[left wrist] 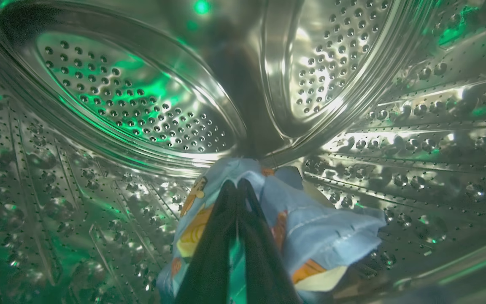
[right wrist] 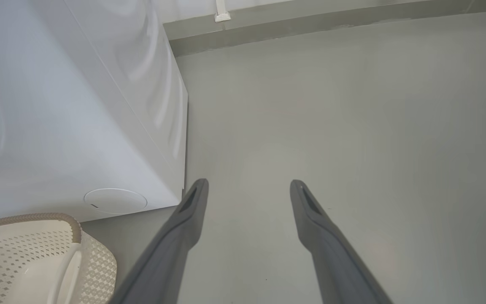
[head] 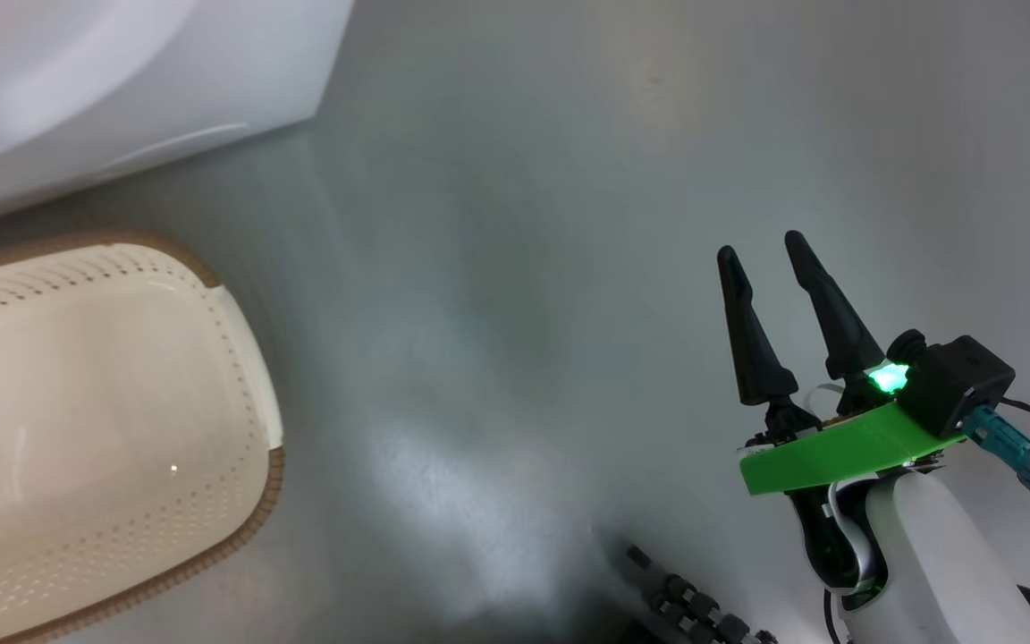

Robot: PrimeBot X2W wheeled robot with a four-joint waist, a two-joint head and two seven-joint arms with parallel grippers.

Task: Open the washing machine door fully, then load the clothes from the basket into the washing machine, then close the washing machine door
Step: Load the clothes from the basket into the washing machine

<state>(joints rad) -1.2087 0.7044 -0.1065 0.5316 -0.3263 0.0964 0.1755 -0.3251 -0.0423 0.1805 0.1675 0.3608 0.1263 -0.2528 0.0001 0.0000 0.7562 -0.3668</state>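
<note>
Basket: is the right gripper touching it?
Apart. The head view shows a wide stretch of bare floor between the open right gripper and the basket.

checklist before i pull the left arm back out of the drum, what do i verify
1. the clothes inside the drum: ok, the bundle lies on the perforated wall.
2. left gripper fingers shut: ok.
3. no fabric pinched between those fingers: cannot tell, cloth lies right against them.
4. basket emptied: ok for the part in view, bare inside.
5. right gripper free: ok, fingers apart, nothing held, above the floor.
6. washing machine door clear to swing: cannot tell.
</note>
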